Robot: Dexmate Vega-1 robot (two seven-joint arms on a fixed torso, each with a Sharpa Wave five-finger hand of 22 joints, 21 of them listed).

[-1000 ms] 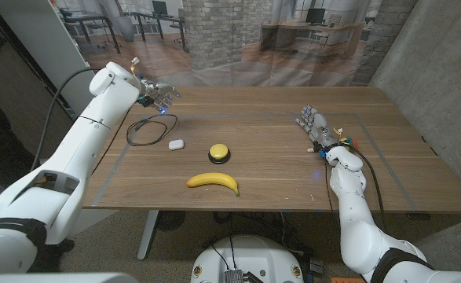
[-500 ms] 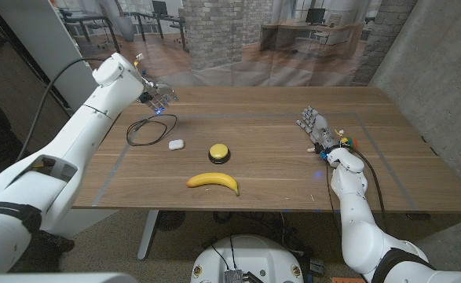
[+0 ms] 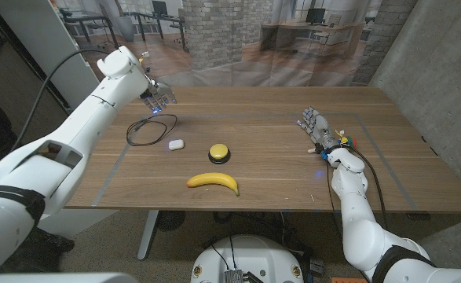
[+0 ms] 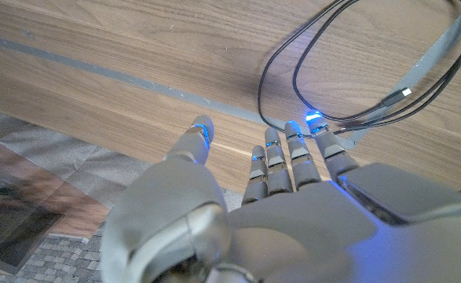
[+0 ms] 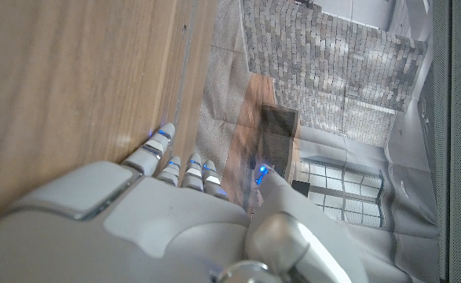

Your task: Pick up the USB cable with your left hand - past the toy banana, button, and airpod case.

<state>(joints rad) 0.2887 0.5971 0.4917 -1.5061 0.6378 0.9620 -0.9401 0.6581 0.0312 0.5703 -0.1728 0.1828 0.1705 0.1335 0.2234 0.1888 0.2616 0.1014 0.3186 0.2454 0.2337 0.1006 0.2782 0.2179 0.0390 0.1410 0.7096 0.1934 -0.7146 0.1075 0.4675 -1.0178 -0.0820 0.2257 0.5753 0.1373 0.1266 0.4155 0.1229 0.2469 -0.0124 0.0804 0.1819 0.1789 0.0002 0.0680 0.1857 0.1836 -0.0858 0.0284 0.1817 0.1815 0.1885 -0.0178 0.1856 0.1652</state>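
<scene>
A black USB cable lies coiled on the wooden table at the far left; the left wrist view shows its loops and plug end. My left hand hovers just beyond the coil's far end, fingers apart and holding nothing; its fingertips point down at the loops. A white airpod case, a yellow button and a toy banana sit nearer the front. My right hand waits at the right, fingers extended, nothing in it.
A thin taped line marks a rectangle on the tabletop. The table's far edge runs just behind my left hand. A grey wall stands to the right.
My left arm has swung slightly right and back, its elbow rising; the hand stays above the cable's far end. The right arm is unchanged.
</scene>
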